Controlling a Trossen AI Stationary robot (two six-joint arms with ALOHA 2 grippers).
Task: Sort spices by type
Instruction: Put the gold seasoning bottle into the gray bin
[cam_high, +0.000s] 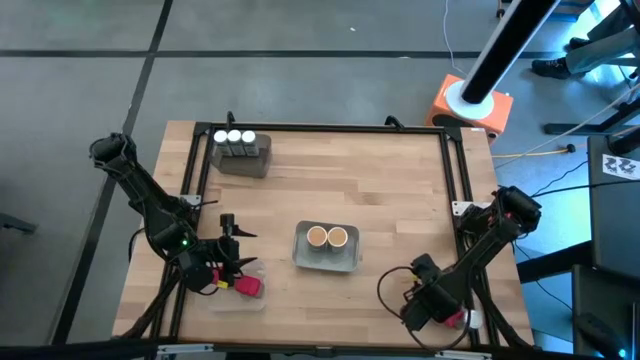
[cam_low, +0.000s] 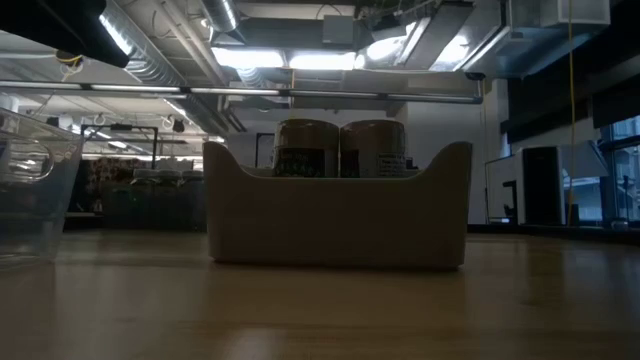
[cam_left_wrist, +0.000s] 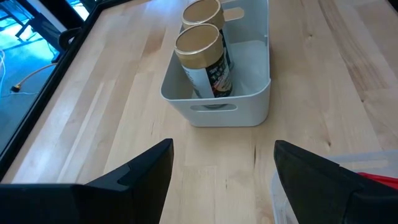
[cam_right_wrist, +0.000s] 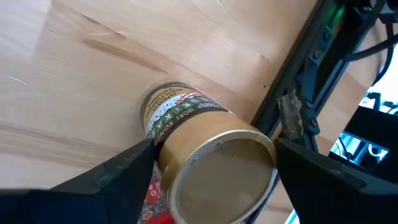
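My tabletop (cam_high: 380, 200) carries three trays, one per spice type, which is why like jars stand together. The grey tray (cam_high: 243, 157) at the far left holds three white-capped jars (cam_high: 234, 137); the middle tray (cam_high: 326, 249) holds two tan-lidded jars (cam_high: 328, 236); the clear tray (cam_high: 236, 288) takes red boxes (cam_high: 247, 286), count unclear. My right claw (cam_right_wrist: 211, 168) grips another tan-lidded jar (cam_right_wrist: 208, 149) at the near right corner, presumably bound for the middle. My left claw (cam_left_wrist: 224, 171) hangs wide and empty beside the clear tray.
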